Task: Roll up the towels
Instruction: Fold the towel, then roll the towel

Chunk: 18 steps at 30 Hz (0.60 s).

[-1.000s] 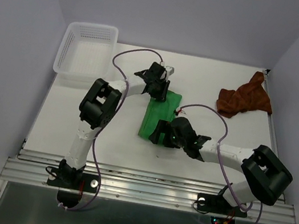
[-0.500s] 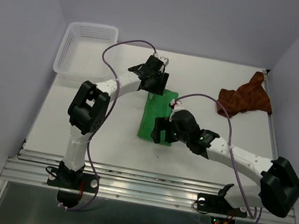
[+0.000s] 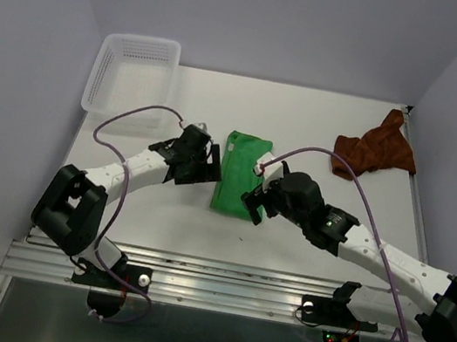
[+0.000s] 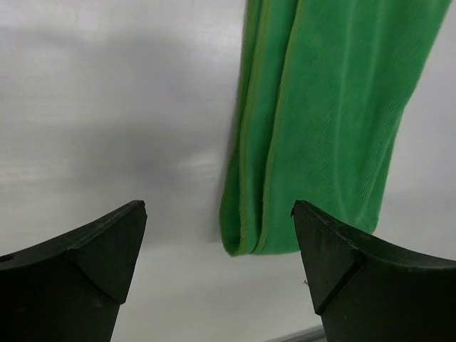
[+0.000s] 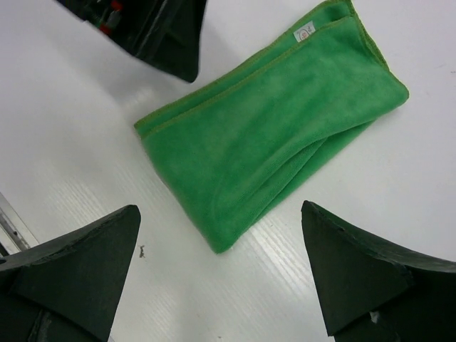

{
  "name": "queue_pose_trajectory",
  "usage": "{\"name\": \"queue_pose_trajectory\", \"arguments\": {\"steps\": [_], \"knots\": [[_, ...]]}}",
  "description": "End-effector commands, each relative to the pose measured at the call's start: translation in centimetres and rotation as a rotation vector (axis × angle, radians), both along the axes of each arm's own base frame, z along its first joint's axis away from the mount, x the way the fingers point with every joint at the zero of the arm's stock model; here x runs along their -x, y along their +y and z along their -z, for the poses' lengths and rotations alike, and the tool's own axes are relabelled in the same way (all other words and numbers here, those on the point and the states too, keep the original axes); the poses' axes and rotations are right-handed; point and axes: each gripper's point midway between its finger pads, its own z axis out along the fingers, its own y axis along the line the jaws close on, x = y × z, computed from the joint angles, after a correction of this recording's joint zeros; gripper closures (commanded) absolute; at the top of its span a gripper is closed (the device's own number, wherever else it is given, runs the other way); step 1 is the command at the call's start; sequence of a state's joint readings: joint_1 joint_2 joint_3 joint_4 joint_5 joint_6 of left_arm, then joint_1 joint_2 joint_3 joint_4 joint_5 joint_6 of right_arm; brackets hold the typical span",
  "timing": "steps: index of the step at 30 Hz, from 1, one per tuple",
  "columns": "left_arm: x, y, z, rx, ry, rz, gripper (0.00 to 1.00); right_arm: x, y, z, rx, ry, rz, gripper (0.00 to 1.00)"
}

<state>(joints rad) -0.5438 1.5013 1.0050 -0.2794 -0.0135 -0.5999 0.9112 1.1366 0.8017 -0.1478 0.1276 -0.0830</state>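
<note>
The green towel (image 3: 237,173) lies flat on the white table as a folded strip, running from far to near. My left gripper (image 3: 204,167) hovers just left of it, open and empty; in the left wrist view the green towel (image 4: 328,121) has its near end between the open left gripper (image 4: 219,214). My right gripper (image 3: 257,201) stands open at the strip's near right edge. In the right wrist view the green towel (image 5: 271,135) lies ahead of the right gripper (image 5: 221,214), near corner between the fingers. The rust-brown towel (image 3: 375,153) lies crumpled at the far right.
A white mesh basket (image 3: 132,76) stands at the far left corner of the table (image 3: 142,209). The left gripper's black body (image 5: 157,35) shows at the top left of the right wrist view. Purple walls close in both sides.
My left gripper has opened, let go of the green towel's far end and swung back to the towel's left side. The right arm has lifted higher, its gripper staying open by the near end.
</note>
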Motion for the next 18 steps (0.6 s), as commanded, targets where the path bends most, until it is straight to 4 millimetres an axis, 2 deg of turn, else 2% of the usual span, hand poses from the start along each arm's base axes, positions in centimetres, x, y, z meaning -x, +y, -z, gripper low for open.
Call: {"name": "queue_pose_trajectory", "arguments": {"steps": [1, 3, 4, 7, 12, 13, 15, 16, 18], "knots": [[4.7, -2.0, 1.6, 0.208, 0.087, -0.020, 0.05, 0.2, 0.2, 0.6, 0.055, -0.065, -0.078, 0.00], [5.8, -3.1, 2.1, 0.260, 0.117, 0.008, 0.07, 0.6, 0.2, 1.2, 0.065, -0.053, -0.101, 0.00], [6.2, -3.5, 2.9, 0.265, 0.140, 0.008, 0.10, 0.7, 0.3, 1.4, 0.064, -0.050, -0.114, 0.00], [6.6, -3.6, 4.6, 0.240, 0.181, -0.002, 0.19, 0.8, 0.2, 2.2, 0.087, -0.057, -0.128, 0.00], [5.9, -3.8, 6.2, 0.206, 0.199, 0.007, 0.31, 1.2, 0.5, 3.3, 0.116, -0.040, -0.174, 0.00], [5.9, -4.0, 6.3, 0.207, 0.206, 0.014, 0.40, 1.1, 0.6, 3.8, 0.127, -0.029, -0.178, 0.00], [5.8, -4.3, 6.6, 0.208, 0.221, 0.022, 0.48, 0.9, 0.6, 4.3, 0.142, -0.022, -0.169, 0.00], [5.9, -4.4, 6.6, 0.211, 0.226, 0.023, 0.59, 0.8, 0.6, 4.9, 0.158, -0.013, -0.164, 0.00], [6.2, -4.4, 6.7, 0.213, 0.237, 0.028, 0.68, 0.4, 0.5, 5.4, 0.180, -0.012, -0.153, 0.00]]}}
